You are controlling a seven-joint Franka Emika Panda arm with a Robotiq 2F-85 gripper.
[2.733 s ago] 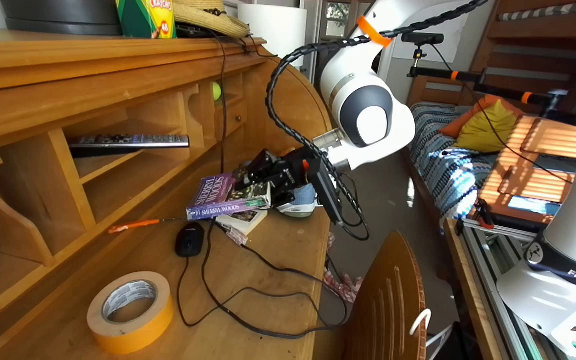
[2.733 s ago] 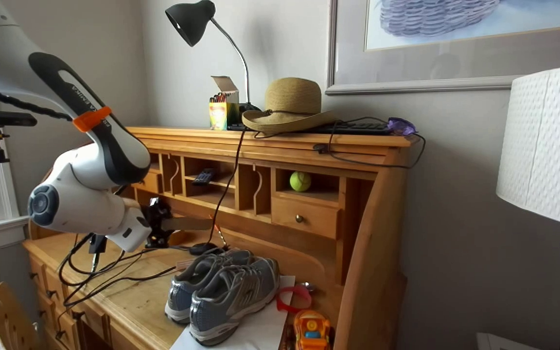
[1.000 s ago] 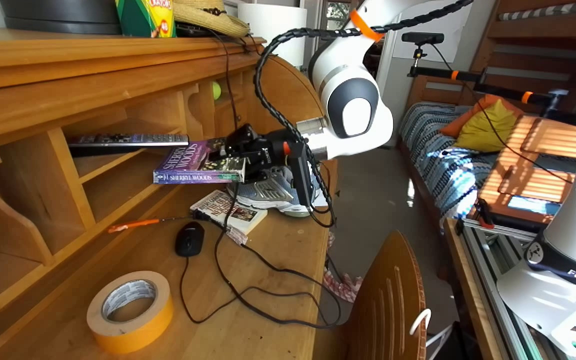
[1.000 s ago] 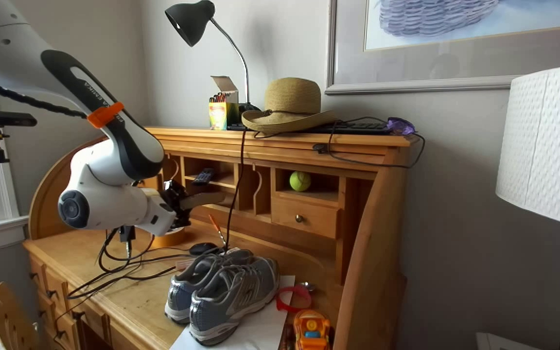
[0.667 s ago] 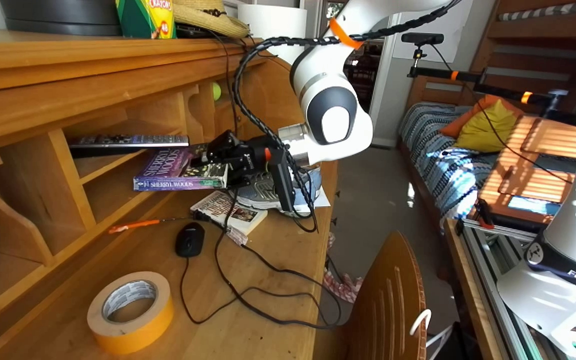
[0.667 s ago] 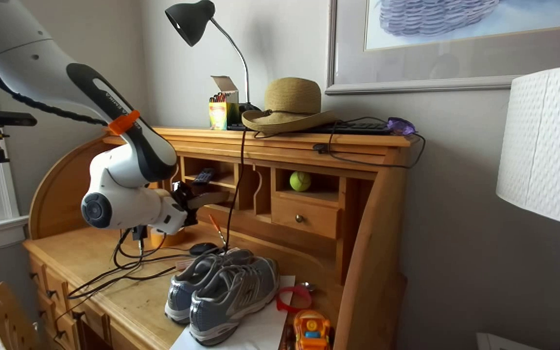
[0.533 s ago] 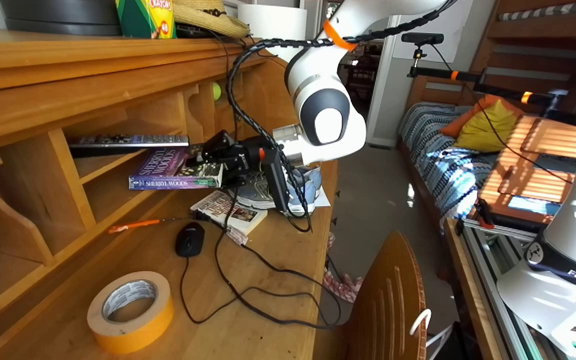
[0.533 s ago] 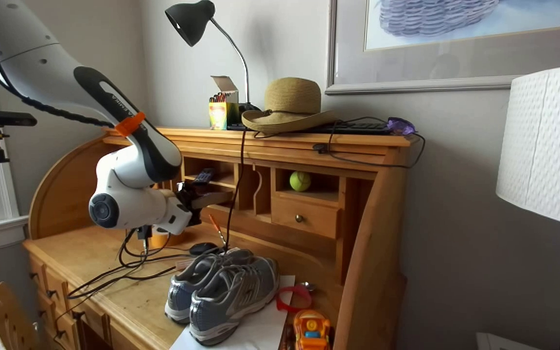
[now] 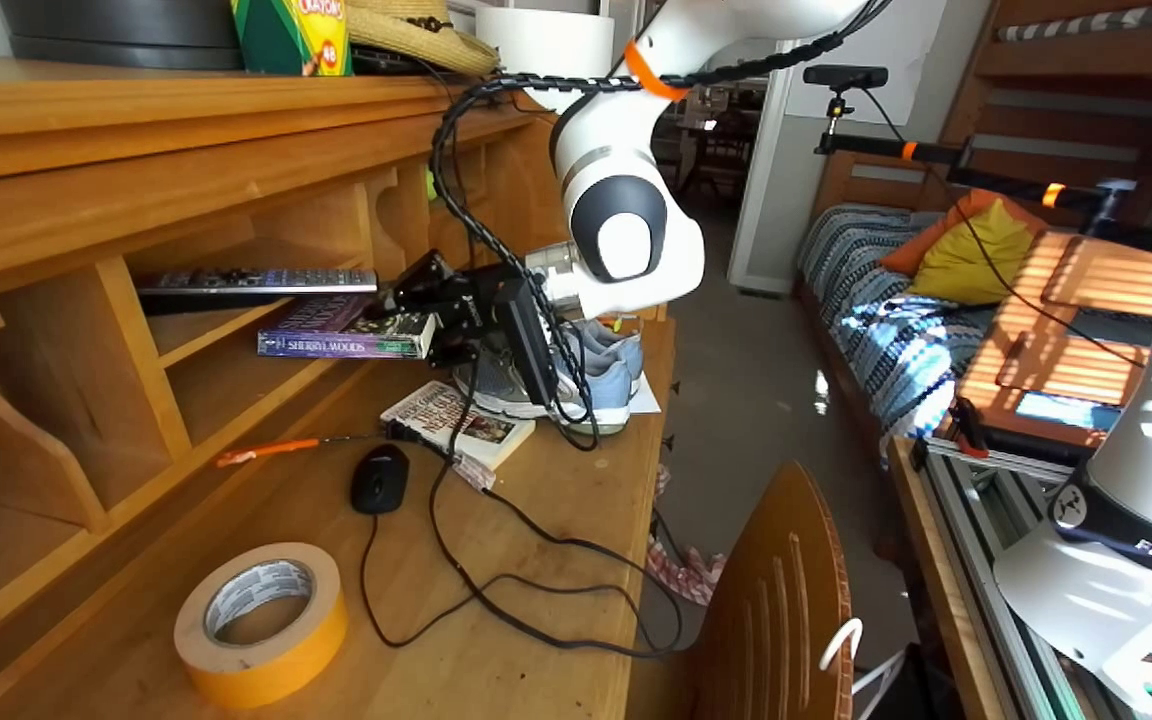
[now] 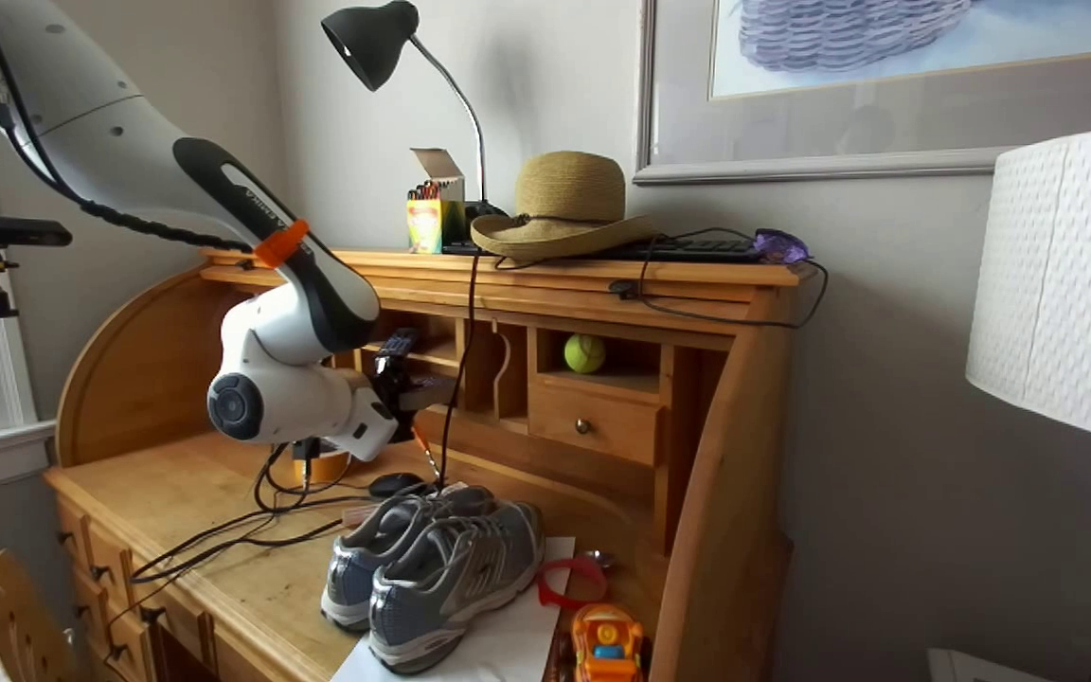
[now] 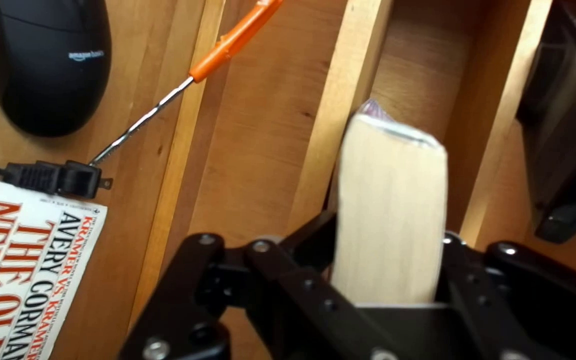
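"One wooden worktop [image 9: 556, 480] fills the left and bottom of an exterior view, with compartments [image 9: 141, 360] above. Anything long in the way?"

"A black cord [image 10: 471, 313] hangs past the compartments, near the middle of an exterior view. A pair of grey shoes [image 10: 456, 578] stands at lower centre there."

"And the hand [image 11: 388, 242]?"

"Closed around a thick purple paperback [image 9: 336, 346], holding it above the worktop, left of centre. The far end is at the mouth of a lower compartment [image 9: 206, 400] and just beside the cord; inside or not, touching or not, I can't tell."

"What lies below?"

"A white-covered book [image 9: 466, 425], flat, near the centre. The yellow tape roll [image 9: 276, 672] sits well apart, lower left."

"Anything crowding the paperback?"

"The remote [image 9: 266, 282], jutting over its shelf [image 9: 221, 334] just above, left of centre."

"Smaller stuff?"

"In the wrist view, a black mouse [image 11: 48, 65] at upper left, then an orange-handled tool [image 11: 235, 42], its tip beside a black plug [image 11: 53, 177] at left."
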